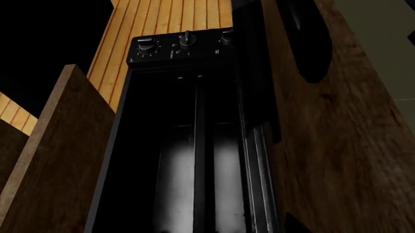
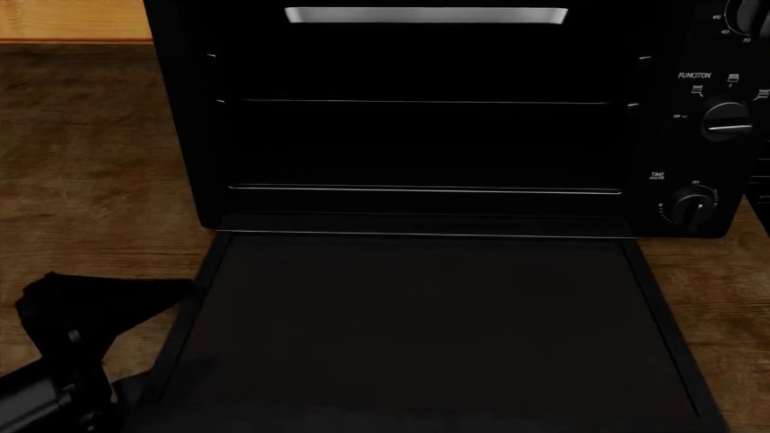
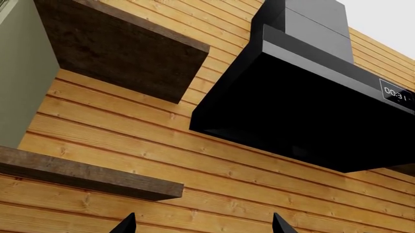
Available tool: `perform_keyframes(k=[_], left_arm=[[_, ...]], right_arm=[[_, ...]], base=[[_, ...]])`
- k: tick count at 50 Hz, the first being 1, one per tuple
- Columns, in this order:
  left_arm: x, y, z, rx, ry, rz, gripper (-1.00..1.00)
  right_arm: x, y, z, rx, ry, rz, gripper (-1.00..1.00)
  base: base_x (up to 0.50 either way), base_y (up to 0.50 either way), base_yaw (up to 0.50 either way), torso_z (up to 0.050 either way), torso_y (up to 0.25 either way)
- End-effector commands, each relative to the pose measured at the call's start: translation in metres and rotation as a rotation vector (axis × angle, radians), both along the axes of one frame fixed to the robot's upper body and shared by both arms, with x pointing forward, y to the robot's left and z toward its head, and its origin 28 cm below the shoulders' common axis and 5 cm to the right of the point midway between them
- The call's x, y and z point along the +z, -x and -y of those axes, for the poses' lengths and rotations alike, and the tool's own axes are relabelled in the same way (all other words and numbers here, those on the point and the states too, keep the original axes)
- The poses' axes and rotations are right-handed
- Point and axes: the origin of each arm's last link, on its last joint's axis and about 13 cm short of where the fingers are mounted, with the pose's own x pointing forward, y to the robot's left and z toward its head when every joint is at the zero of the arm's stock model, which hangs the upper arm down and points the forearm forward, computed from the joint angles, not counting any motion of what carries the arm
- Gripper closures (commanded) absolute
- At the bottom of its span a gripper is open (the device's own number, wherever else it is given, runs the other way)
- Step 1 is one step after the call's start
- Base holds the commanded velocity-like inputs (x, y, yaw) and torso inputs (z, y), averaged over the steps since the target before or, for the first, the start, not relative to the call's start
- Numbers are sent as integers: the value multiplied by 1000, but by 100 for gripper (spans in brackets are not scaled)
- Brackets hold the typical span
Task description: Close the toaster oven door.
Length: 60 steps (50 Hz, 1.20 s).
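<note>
The toaster oven (image 2: pixel 673 153) stands on a wooden counter in the head view, with wire racks showing inside. Its door (image 2: pixel 421 334), a dark glass panel in a black frame, lies folded down flat towards me. A silver bar (image 2: pixel 425 14) runs along the top of the opening. My left arm's dark end (image 2: pixel 72 325) sits low beside the door's left edge; its fingers do not show clearly. The left wrist view looks along the black oven towards its knobs (image 1: pixel 147 46). My right gripper (image 3: pixel 204 225) is open and empty, facing the wall, and is out of the head view.
Round knobs (image 2: pixel 726 120) line the oven's right panel. The brown counter (image 2: pixel 96 180) extends left of the oven. The right wrist view shows a plank wall, two dark wooden shelves (image 3: pixel 123 43) and a black range hood (image 3: pixel 298 102).
</note>
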Motion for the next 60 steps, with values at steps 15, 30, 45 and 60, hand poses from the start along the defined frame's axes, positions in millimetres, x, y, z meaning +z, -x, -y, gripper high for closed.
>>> perform_keyframes(k=[15,30,45,60], left_arm=[[40,34,25,-89,586,155,-100],[12,49,64,71,820,-57,-100],[28,64,92,323,970,-358,-100],[52,36,101,467,1158,-426,-100]], right_arm=[[1,4,0,-1,0,5,-100],[4,7,1,-2,0,15,-100],[-1,11,4,-7,-16,19,-100],[3,15,3,-4,-16,32,-100]], base=[[-1,-2,-2,1,4],[-2,0,0,1,3],[-2,-1,-1,1,2],[-1,0,0,1,1]])
